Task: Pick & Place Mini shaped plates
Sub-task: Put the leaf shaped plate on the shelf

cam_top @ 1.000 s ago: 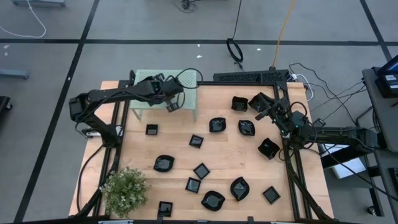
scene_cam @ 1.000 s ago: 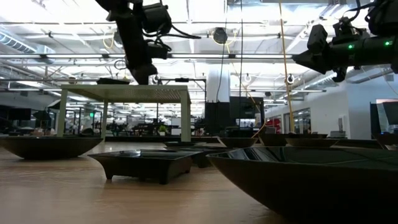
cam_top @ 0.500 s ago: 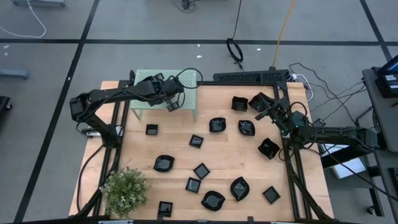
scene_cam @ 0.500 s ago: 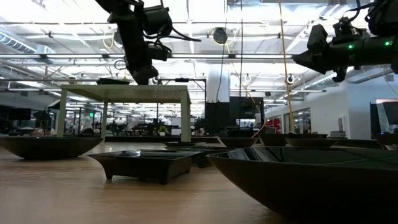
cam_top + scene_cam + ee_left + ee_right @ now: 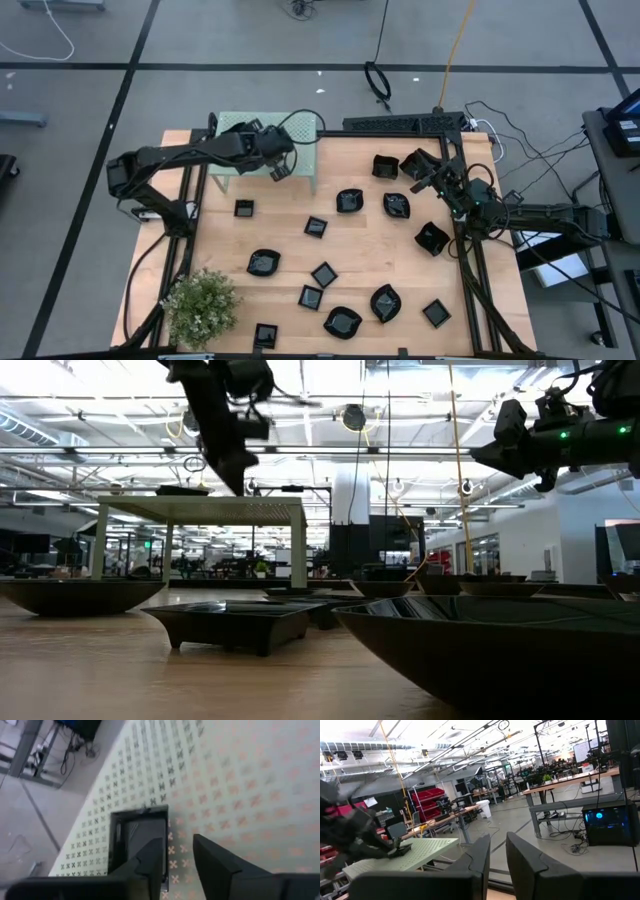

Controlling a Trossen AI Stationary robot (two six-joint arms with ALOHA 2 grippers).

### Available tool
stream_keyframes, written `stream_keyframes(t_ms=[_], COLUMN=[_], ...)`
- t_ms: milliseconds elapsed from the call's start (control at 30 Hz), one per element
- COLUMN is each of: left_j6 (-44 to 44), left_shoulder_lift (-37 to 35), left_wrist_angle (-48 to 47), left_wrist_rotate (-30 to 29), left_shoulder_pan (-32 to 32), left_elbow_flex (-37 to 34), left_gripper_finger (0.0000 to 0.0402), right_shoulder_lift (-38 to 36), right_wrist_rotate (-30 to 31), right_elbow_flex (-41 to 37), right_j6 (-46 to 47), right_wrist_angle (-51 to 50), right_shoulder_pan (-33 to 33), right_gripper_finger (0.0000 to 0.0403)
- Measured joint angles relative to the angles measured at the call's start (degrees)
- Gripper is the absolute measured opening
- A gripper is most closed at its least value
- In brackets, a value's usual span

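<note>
Change since a second ago sits with the left arm: in the high view its elbow has drawn back a little toward the table's left edge, and in the low view the wrist has lifted and blurred. The left gripper [image 5: 279,171] hangs over the green stand [image 5: 228,128], and in its wrist view we see its fingers [image 5: 150,860] now apart, with a gap between them, just above a square plate [image 5: 141,832] lying flat on the stand's perforated top. The fingers hold nothing.

The right arm has not moved. It reaches in from the table's right side, its gripper [image 5: 432,178] raised well above the wood near the far right corner. In its own view we see the fingers [image 5: 479,855] a narrow gap apart with nothing between them.

The other plates [image 5: 349,201] lie scattered on the table [image 5: 285,228], apart from one another, from the far right corner down to the near edge. A plant [image 5: 201,303] stands at the near left corner.
</note>
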Motion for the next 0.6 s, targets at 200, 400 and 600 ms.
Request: stream_keyframes(t_ms=[200,400,600], left_j6=[-6.8,-15.1,-15.9], left_shoulder_lift=[-6.8,-9.7,-5.3], left_wrist_angle=[5.5,18.9,25.5], left_wrist_rotate=[0.1,6.0,12.7], left_shoulder_pan=[-4.0,-8.2,-12.5], left_elbow_flex=[0.0,0.1,0.1], left_gripper_finger=[0.0143,0.0148,0.0137], right_shoulder_lift=[0.0,0.0,0.0], right_wrist_rotate=[0.0,0.0,0.0], right_elbow_flex=[0.0,0.0,0.0], right_j6=[0.0,0.0,0.0], right_wrist_angle=[0.0,0.0,0.0], right_shoulder_pan=[0.0,0.0,0.0], right_gripper_finger=[0.0052,0.0052,0.0052])
